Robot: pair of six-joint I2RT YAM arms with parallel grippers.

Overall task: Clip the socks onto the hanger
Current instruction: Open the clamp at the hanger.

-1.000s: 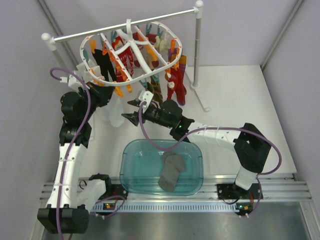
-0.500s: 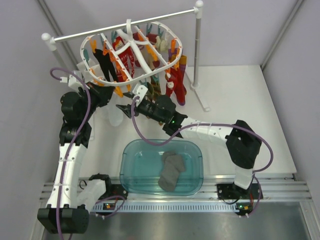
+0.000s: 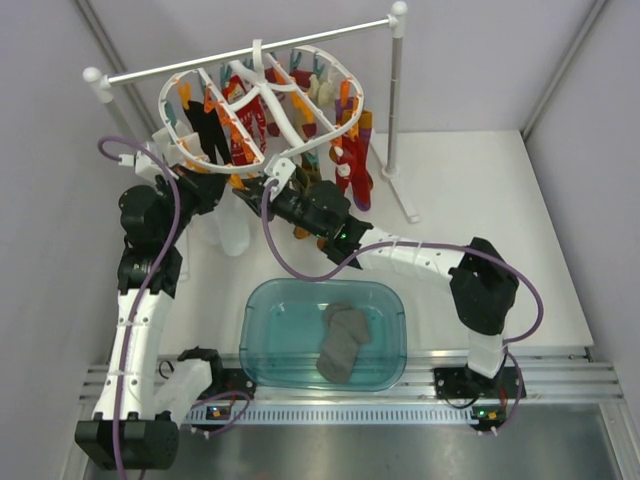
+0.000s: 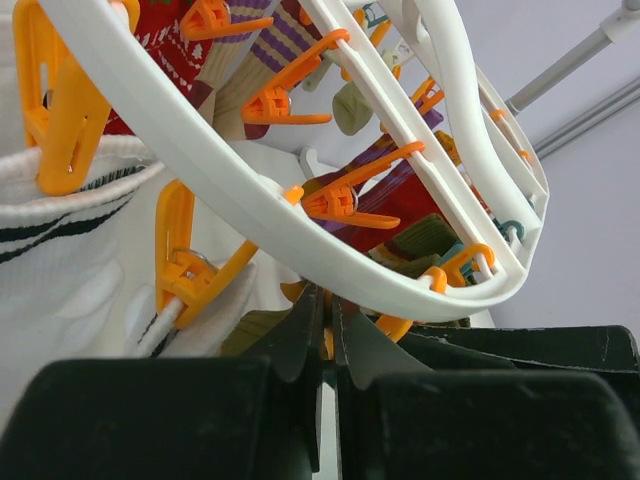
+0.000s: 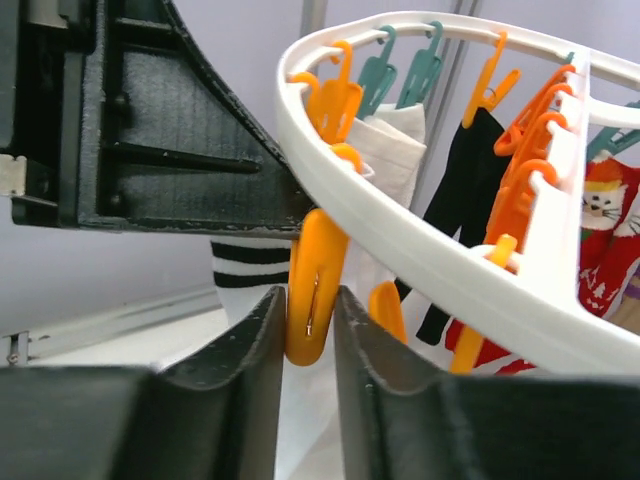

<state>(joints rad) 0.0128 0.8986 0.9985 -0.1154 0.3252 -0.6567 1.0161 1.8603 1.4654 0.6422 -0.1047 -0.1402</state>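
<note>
The right gripper (image 5: 310,305) pinches an orange plastic clip (image 5: 315,265) dangling from the white oval plastic hanger (image 5: 400,225), while the left gripper (image 4: 328,312) sits closed beneath it.

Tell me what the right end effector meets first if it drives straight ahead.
The orange clip under the hanger rim, already between the right end effector's fingers; beyond it probably the striped white sock, depth unclear.
</note>
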